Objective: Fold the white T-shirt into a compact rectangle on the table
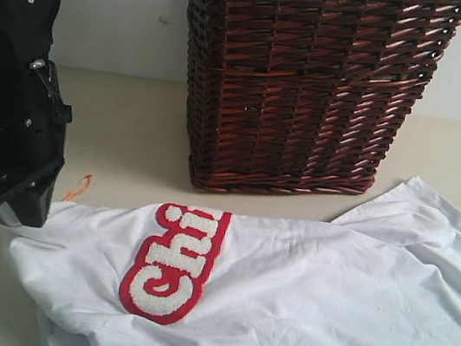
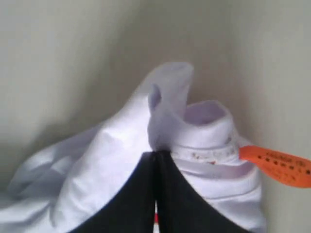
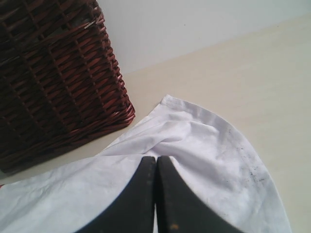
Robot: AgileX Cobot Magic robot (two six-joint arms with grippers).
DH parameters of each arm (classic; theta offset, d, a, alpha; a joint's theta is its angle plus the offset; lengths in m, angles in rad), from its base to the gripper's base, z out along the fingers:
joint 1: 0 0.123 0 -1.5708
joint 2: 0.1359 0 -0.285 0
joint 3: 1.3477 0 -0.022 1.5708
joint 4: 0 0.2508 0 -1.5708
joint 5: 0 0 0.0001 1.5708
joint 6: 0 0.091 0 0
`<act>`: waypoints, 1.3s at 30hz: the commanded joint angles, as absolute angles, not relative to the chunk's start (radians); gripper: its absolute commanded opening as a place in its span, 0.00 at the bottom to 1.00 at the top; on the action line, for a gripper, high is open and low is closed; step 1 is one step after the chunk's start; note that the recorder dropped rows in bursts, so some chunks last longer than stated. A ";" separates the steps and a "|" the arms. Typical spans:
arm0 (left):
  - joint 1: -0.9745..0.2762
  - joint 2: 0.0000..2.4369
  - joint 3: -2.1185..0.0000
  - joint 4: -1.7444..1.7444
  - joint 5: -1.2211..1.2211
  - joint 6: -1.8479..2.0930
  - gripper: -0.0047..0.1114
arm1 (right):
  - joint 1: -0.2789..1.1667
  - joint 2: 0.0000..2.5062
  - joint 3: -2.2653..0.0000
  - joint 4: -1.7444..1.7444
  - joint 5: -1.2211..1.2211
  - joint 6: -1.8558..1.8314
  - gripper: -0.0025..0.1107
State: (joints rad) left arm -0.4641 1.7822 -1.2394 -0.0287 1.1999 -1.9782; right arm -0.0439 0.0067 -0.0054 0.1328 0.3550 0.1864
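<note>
The white T-shirt (image 1: 298, 298) lies spread across the lower half of the exterior view on the pale desk (image 1: 130, 140). Its red-edged letters (image 1: 173, 260) sit left of centre, and one sleeve reaches up towards the right edge of the frame. The wicker basket (image 1: 305, 88) stands behind it at upper centre. At the left edge the left gripper (image 1: 7, 199) is clenched on the shirt's neck end, and the cloth rises to it in a small peak. This is thin, limp cotton, light and not slippery. It will likely sag, drag and crease wherever it is unsupported, so the collar, shoulder seams and hem corners look like the best holds, with both ends moved together. The left wrist view adds what the exterior cannot: the left gripper (image 2: 155, 155) has its jaws pressed together on a bunched fold right beside the ribbed collar, with the orange neck tag (image 2: 277, 165) sticking out next to it. The right gripper (image 3: 156, 160) is out of frame in the exterior view. Only its own wrist view shows it, jaws together and tips well above the cloth near the sleeve, close to the basket's base. Creases run towards the tips, but no fabric is caught between them. That view also shows faint dark smudges on the sleeve.
</note>
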 commanded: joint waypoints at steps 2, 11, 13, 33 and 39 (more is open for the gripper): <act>-0.473 1.769 -1.231 -0.225 1.221 -1.972 0.04 | -0.047 0.000 0.000 0.130 0.348 0.186 0.02; -0.489 1.754 -1.124 -0.110 1.064 -1.966 0.78 | -0.047 0.000 0.000 0.130 0.348 0.186 0.02; -0.489 1.726 -1.080 -0.110 1.024 -1.966 0.83 | -0.047 0.000 0.000 0.130 0.348 0.186 0.02; -0.489 1.682 -0.895 -0.304 0.878 -1.669 0.45 | -0.047 0.000 0.000 0.130 0.348 0.186 0.02; -0.489 1.730 -0.895 -0.311 0.876 -1.667 0.41 | -0.047 0.000 0.000 0.130 0.348 0.186 0.02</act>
State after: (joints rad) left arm -0.4825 1.7165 -0.9004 -0.3014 0.8800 -1.6691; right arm -0.0439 0.0067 -0.0054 0.1328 0.3550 0.1864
